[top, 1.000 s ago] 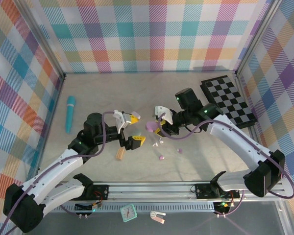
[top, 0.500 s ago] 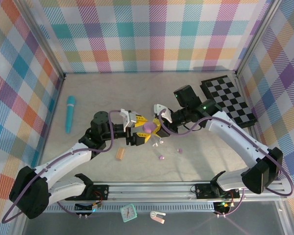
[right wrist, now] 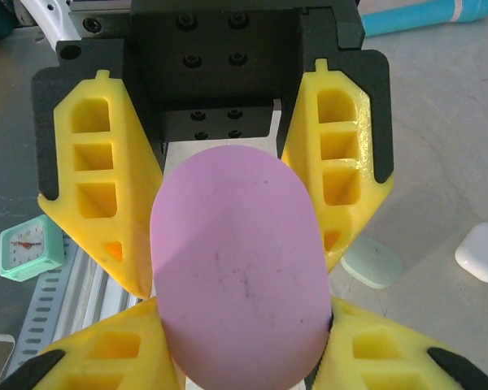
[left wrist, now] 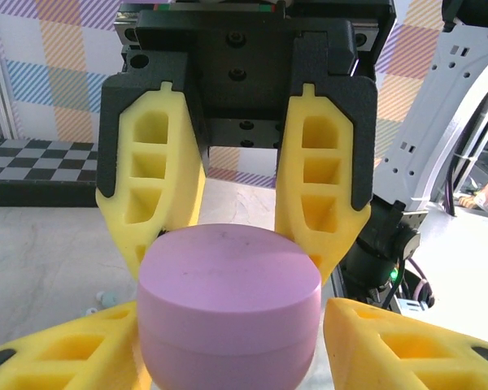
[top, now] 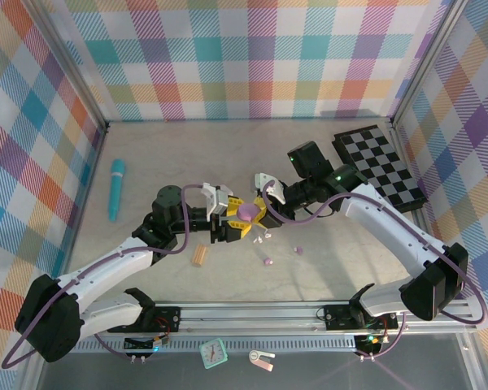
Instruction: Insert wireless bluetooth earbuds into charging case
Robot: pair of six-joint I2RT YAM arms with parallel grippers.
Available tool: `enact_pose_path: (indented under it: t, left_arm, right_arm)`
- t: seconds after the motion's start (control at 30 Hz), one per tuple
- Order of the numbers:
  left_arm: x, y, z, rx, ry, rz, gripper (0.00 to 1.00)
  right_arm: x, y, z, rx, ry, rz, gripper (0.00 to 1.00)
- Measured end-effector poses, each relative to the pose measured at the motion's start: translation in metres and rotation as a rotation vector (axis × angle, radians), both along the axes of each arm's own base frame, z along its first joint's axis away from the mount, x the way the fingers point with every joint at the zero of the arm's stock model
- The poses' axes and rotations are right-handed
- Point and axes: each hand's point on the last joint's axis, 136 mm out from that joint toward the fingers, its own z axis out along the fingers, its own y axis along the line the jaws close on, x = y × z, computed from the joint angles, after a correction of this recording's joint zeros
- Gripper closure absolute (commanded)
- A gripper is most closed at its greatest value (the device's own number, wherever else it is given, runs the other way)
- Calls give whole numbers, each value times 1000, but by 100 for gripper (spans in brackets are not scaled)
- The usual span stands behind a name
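When you look down from above, note a pale beige, faintly mottled table [top: 228, 154] boxed on three sides by pastel plaid walls [top: 252, 57], with aluminium posts [top: 69, 65] running to the far corners. An aluminium rail [top: 252, 313] spans the 6 o'clock edge and carries both arm bases. A small mint clock [top: 214, 352] sits on the grey ledge below it. A teal cylinder [top: 115, 188] lies at 9 o'clock, near the left wall. A checkerboard [top: 381, 166] lies at 2 o'clock, close to the right wall.

Mid-table, the purple charging case [top: 246, 211] sits between the two grippers, which meet nose to nose.
- The right gripper [top: 264, 213] comes in from 3 o'clock, fingers clamped on the case's flanks.
- The left gripper [top: 234, 218] comes in from 9 o'clock. Its fingers bracket the case closely, but you cannot tell whether they press on it.

Loose on the table, reckoned from the case:
- white earbud [top: 260, 238] at 5 o'clock, just beside the fingers
- purple earbud [top: 267, 262] farther out at 5 o'clock
- purple earbud [top: 298, 249] at 4 o'clock
- tan ribbed block [top: 199, 256] at 7 o'clock
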Motion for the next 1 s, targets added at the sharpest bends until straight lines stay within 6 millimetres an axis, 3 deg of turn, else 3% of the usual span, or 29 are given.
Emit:
enact_pose_path:
  t: [1.0]
  left_arm:
    - [-2, -1, -8, 27, 33, -5, 52]
  right_arm:
    - [-2, -2, -7, -31, 14, 1, 77]
